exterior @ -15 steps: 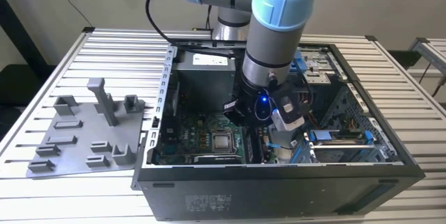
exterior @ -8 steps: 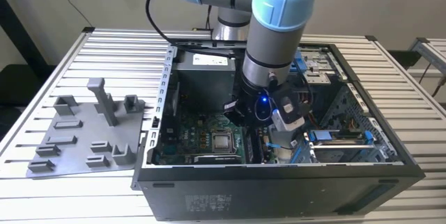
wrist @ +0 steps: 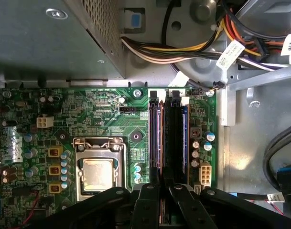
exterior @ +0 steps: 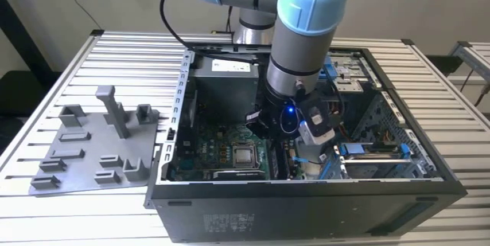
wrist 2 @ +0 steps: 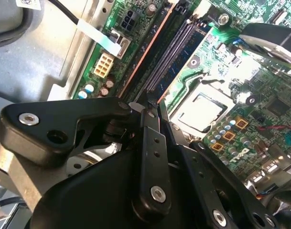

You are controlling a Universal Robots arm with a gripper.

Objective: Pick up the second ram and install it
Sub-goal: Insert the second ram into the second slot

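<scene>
The second ram (wrist: 159,143) shows edge-on as a thin stick with a copper-coloured edge (wrist 2: 146,52). It lies along the long slot nearest the processor socket (wrist: 97,174) on the green motherboard (wrist: 102,114). My gripper (wrist: 163,188) is down inside the computer case (exterior: 306,200), its black fingers (wrist 2: 150,143) pinched on the near end of the stick. I cannot tell whether the stick is fully seated. In the exterior view the gripper (exterior: 277,137) hangs low over the board under the arm's wrist. More dark slots (wrist: 176,143) run beside the stick.
A grey holder tray (exterior: 77,160) lies on the table at the exterior view's left, outside the case. The power supply box (wrist: 49,43) and a bundle of coloured cables (wrist: 183,47) sit beyond the slots. The drive bay wall (wrist: 226,105) stands close beside them.
</scene>
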